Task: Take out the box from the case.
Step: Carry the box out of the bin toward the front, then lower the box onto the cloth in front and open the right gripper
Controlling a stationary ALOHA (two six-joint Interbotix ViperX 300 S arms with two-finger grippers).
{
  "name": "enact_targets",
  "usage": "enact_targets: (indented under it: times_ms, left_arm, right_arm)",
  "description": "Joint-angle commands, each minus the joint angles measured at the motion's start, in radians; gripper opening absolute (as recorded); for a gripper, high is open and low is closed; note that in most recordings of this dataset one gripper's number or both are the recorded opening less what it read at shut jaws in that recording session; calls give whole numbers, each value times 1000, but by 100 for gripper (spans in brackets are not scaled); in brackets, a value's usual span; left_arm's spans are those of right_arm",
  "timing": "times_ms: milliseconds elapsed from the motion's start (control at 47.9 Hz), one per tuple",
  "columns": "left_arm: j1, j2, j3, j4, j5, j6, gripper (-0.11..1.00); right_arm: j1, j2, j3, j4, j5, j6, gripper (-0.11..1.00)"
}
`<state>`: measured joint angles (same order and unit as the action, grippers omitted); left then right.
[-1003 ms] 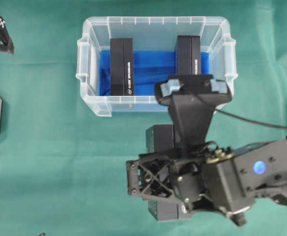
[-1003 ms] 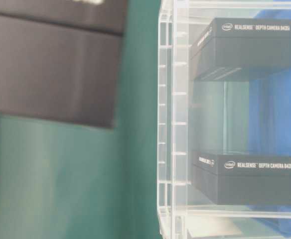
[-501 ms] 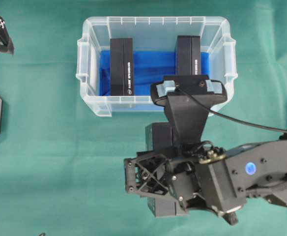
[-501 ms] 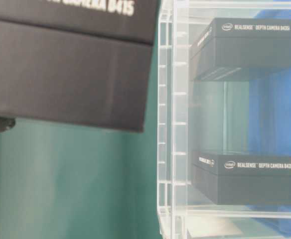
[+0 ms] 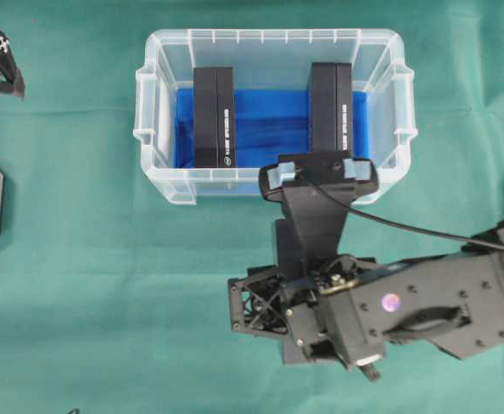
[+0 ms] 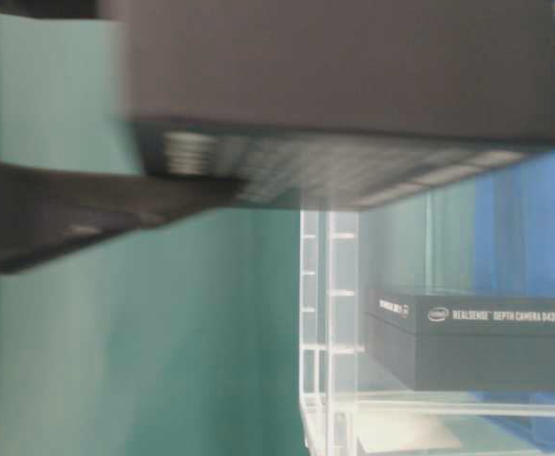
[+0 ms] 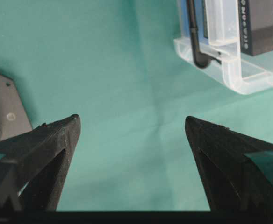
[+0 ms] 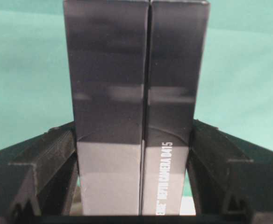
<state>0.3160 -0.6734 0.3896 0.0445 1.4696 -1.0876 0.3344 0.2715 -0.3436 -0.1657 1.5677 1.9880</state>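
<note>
Overhead: green-clothed tabletop [image 5: 79, 285], clear case [image 5: 274, 52] with two black boxes on its blue lining. Right wrist view shows the right claw [image 8: 132, 154] clamping a black box [image 8: 134, 93] — outside the case. Left wrist view: left claw [image 7: 132, 126] spread wide, grasping nothing

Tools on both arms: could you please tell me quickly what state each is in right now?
Left tool: open, holding nothing, over the green cloth.
Right tool: closed on a black box.
</note>
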Motion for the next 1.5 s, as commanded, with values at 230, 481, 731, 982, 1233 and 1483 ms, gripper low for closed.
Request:
enact_targets:
  times_ms: [230, 481, 731, 982, 1233, 1483]
  left_arm:
    - [-2, 3, -11, 5, -2, 5, 94]
    - [-3, 6, -11, 5, -3, 3, 94]
    - [-3, 11, -11, 5, -3, -2, 94]
    - [-3, 21, -11, 5, -6, -3, 94]
    - [-3, 25, -11, 5, -8, -17, 94]
    - [-2, 23, -11, 5, -8, -29, 94]
  right_arm:
    - [-35, -25, 224, -2, -316, 6, 66]
    - [-57, -25, 321, -2, -370, 6, 66]
    - [-58, -25, 364, 0, -430, 6, 66]
    - [-58, -25, 394, 8, -514, 8, 66]
    - [-58, -23, 394, 11, -518, 6, 66]
    - [-58, -25, 394, 14, -515, 8, 66]
